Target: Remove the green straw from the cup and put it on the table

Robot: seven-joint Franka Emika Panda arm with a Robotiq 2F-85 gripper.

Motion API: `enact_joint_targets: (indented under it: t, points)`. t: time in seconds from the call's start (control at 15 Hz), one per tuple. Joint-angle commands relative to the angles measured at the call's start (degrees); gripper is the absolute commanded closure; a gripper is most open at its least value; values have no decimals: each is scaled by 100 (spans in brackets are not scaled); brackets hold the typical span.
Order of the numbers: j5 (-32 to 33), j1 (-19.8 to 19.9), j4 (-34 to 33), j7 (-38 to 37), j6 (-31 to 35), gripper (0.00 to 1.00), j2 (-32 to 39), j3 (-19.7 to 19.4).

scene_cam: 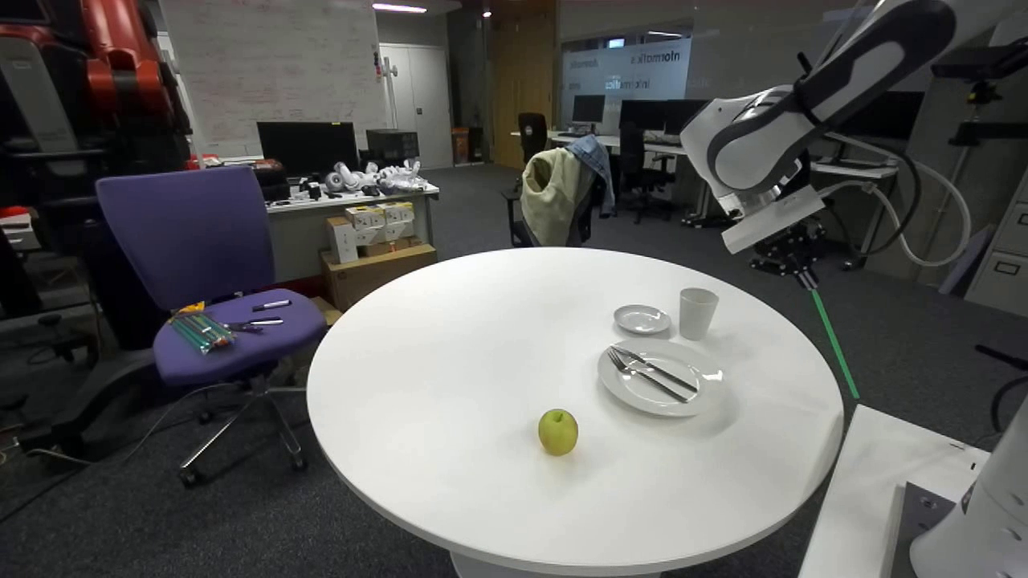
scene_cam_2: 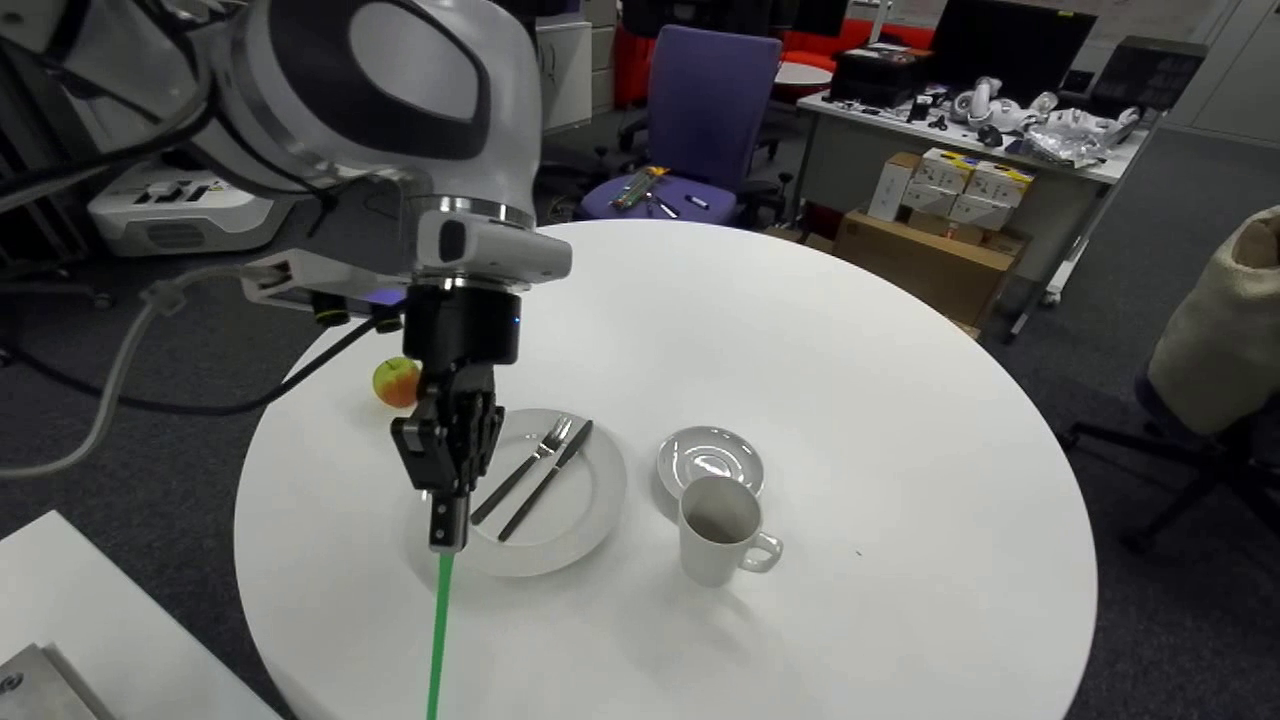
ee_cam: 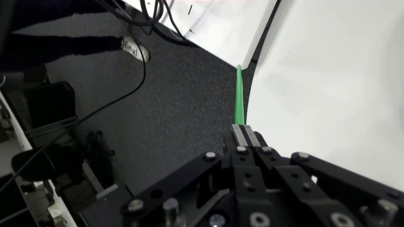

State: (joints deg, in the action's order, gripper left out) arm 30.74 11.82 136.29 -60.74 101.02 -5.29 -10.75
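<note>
Gripper [ee_cam: 242,126]: fingers together, clamped on the upper end of the green straw [scene_cam: 834,343]. In an exterior view, the straw is held off the table [scene_cam: 450,361], slanting down past its right edge. Same view: cup [scene_cam: 697,315] upright on the table, far side of the plate [scene_cam: 638,399], right of the saucer [scene_cam: 642,319]; apple [scene_cam: 558,432] near and left of the plate
</note>
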Motion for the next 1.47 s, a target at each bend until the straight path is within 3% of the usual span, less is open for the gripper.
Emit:
enact_joint_targets:
  t: [0.0, 0.33, 0.53, 1.07, 1.4]
  points:
    - [-881, 146, -953, -41, -356, 100, 812, -151]
    - [-1999, 248, -1491, -367, -45, 100, 1074, -452]
    - [-2304, 232, -1455, -856, 430, 100, 904, -544]
    - [-835, 68, -1050, -3009, 2435, 100, 658, -534]
    - [-144, 44, -894, -4011, 2710, 100, 670, -493]
